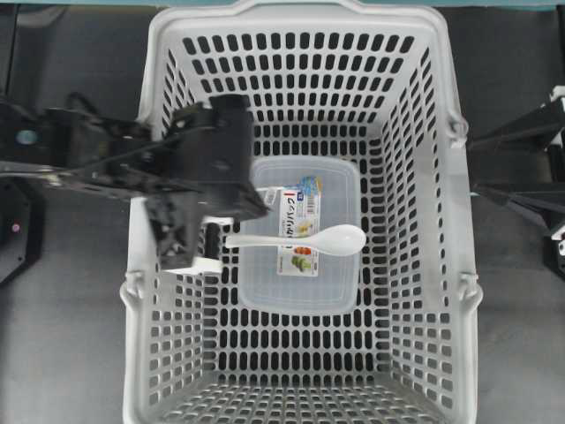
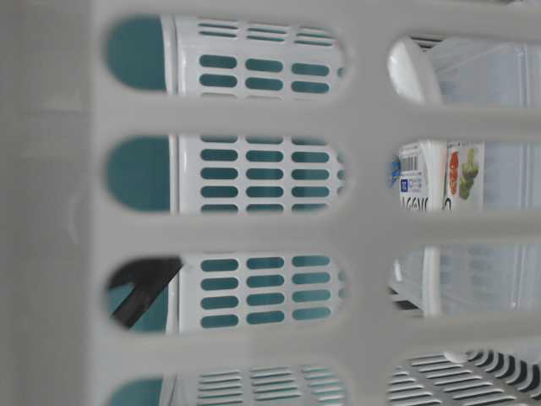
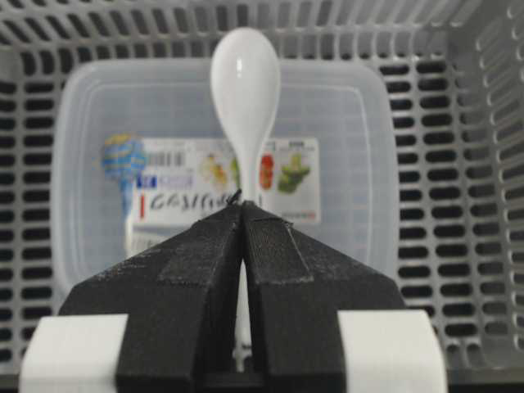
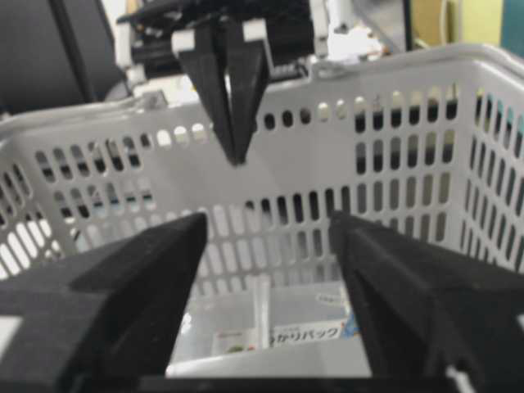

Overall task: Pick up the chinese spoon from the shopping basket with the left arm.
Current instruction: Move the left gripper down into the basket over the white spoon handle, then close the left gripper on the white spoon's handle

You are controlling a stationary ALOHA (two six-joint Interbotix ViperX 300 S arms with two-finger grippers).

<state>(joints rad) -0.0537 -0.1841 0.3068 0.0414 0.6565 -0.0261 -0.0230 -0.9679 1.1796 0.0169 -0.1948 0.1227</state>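
Chinese spoon [image 1: 305, 239]: I see it atop the clear container [image 1: 335, 291] in the shopping basket [image 1: 459, 265]; left pincer [image 3: 242, 214] pressed together above, right pincer [image 4: 266, 270] spread.

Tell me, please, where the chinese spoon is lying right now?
In the overhead view, the chinese spoon lies mid-basket on the clear container, handle toward the left end effector.

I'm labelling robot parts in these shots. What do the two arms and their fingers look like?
Both are black. The left arm carries thin cables and a blue dot near its base; its gripper has textured, tapering fingers with white blocks behind. The right gripper has broad matte-black fingers.
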